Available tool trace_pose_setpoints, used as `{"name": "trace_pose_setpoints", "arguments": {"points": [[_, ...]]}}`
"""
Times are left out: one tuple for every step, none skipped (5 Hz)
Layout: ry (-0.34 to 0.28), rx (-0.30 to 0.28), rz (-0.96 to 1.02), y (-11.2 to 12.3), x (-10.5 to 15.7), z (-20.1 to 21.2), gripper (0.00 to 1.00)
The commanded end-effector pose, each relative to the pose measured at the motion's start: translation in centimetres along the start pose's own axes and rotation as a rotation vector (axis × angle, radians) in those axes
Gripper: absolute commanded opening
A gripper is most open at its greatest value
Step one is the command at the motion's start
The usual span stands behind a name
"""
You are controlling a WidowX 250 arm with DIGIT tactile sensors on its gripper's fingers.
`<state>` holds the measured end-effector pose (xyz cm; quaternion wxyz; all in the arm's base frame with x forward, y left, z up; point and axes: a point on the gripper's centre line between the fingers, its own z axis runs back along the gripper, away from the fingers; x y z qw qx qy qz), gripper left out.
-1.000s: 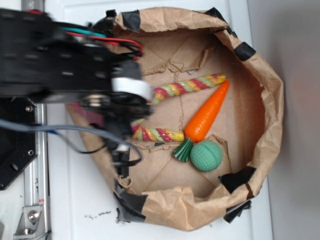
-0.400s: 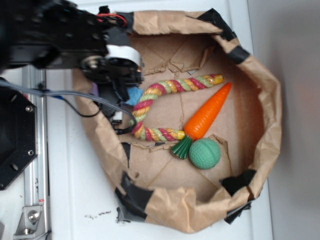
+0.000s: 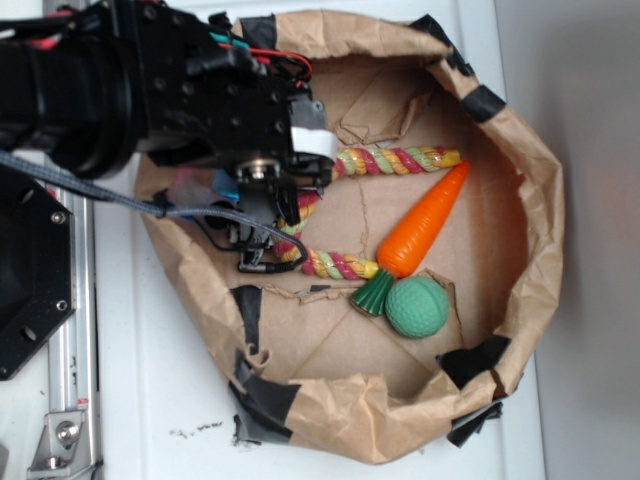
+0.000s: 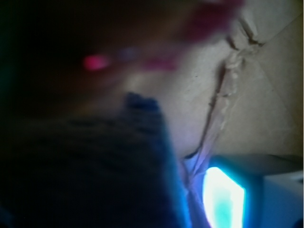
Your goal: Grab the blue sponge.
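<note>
Judging by its crumbly, porous look, the sponge (image 3: 222,186) should be very light and soft, giving way under the fingers instead of slipping. From the exterior view only a sliver of blue shows, at the left inner wall of the paper bag (image 3: 540,230), tucked under the black arm and just left of the rope's (image 3: 400,160) bend. The gripper (image 3: 262,222) hangs over that spot, just beside the blue patch, but the arm covers the fingers, so I cannot tell whether they are spread, pressed together or pinching anything. The wrist view is too dark and blurred to help: a dark bluish mass fills its lower left, with brown paper beyond.

A hold across the sponge's short sides, near its middle, looks best, since a block this soft would sag or tear if taken by 1 corner. A firm squeeze does no harm. The rope lies close enough to be snagged. The carrot (image 3: 425,222) and ball (image 3: 417,306) lie well apart to the right.
</note>
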<state>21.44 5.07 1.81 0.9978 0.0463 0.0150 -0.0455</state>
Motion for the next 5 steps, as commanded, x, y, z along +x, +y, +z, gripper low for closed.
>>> {"name": "trace_pose_setpoints", "arguments": {"points": [[-0.195, 0.075, -0.009, -1.1, 2.3, 9.9, 0.00], [-0.361, 0.070, -0.064, -2.2, 3.4, 15.3, 0.00], [-0.357, 0.075, -0.043, -3.0, 3.5, 18.3, 0.00], [-0.293, 0.043, 0.009, -3.8, 3.4, 16.9, 0.00], [-0.325, 0.047, 0.001, -3.9, 3.1, 16.6, 0.00]]}}
